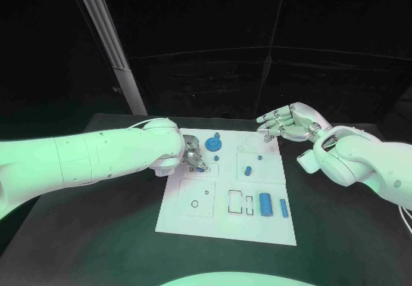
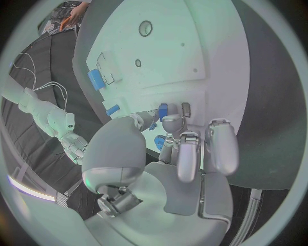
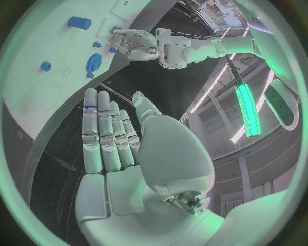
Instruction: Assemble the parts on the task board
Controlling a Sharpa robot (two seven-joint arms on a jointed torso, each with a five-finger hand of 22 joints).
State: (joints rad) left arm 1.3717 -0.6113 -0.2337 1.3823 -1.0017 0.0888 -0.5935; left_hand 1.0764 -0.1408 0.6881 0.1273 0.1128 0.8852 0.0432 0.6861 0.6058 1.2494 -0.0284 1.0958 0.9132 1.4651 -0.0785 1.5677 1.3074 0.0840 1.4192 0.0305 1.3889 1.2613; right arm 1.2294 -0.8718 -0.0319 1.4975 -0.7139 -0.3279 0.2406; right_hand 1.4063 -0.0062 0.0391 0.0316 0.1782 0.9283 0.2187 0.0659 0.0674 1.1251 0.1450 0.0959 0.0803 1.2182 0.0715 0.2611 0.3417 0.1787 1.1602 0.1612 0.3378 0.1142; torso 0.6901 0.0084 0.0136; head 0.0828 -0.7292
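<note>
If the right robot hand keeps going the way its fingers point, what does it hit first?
Probably the blue gear at the task board's far edge: the right robot hand points towards it. Depth is unclear.

Dim lab – black table (image 1: pixel 103 226), metal framing (image 3: pixel 215 13)

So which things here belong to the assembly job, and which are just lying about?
Job: task board; blue gear; blue cylinder; small blue part; left hand, fingers on a part.
Lying about: black table; right hand, empty.
</note>
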